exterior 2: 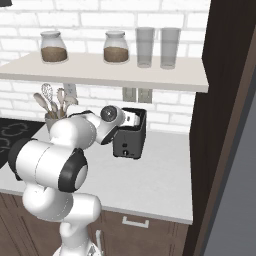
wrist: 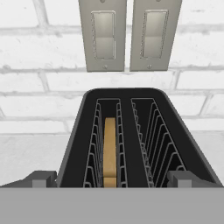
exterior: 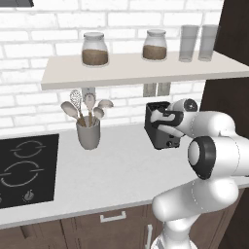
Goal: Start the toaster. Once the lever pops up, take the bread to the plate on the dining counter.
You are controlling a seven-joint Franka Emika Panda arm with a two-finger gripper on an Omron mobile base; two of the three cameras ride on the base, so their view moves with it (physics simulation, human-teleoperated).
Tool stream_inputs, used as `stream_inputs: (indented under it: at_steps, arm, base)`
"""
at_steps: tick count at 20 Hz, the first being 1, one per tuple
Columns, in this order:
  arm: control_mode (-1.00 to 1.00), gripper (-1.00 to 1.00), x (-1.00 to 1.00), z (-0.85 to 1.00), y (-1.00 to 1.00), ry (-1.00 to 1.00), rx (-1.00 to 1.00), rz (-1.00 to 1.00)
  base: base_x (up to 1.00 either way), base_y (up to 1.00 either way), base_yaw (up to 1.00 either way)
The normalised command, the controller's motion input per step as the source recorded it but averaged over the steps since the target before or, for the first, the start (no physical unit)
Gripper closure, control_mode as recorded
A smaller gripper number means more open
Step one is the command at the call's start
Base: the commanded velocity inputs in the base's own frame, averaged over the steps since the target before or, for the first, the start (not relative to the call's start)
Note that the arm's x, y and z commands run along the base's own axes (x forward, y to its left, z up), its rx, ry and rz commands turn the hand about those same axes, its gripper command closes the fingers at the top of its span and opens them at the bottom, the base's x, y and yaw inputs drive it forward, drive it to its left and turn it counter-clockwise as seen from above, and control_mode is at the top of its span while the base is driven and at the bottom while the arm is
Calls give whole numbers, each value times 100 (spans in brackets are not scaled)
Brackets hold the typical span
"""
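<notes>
The black toaster (exterior: 163,137) (exterior 2: 129,143) stands on the pale worktop against the brick wall. My gripper (exterior: 158,117) (exterior 2: 138,119) (wrist: 112,179) hovers just above its near end, open, holding nothing. In the hand view its two dark fingertips (wrist: 43,178) stand wide apart, one at each front corner of the toaster (wrist: 131,98). The bread (wrist: 110,148), a thin brown slice, stands on edge deep in the left slot. The right slot is empty. The plate and the dining counter are out of view.
A grey pot of wooden utensils (exterior: 88,132) (exterior 2: 52,119) stands left of the toaster, and the black hob (exterior: 24,168) lies further left. A shelf (exterior: 141,70) with jars and glasses hangs low overhead. Two light switches (wrist: 103,35) sit behind the toaster. A dark tall cabinet (exterior 2: 225,100) closes the right side.
</notes>
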Motion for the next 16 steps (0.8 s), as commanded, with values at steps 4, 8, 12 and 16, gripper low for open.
stream_inputs:
  at_steps: [4,8,12,16]
  arm:
    - [-100,-100,0,0,0,0,0,0]
    - [-100,-100,0,0,0,0,0,0]
    - [-100,-100,0,0,0,0,0,0]
    - [-100,-100,0,0,0,0,0,0]
  base:
    - [0,0,0]
    - [0,0,0]
    - [0,0,0]
    - [0,0,0]
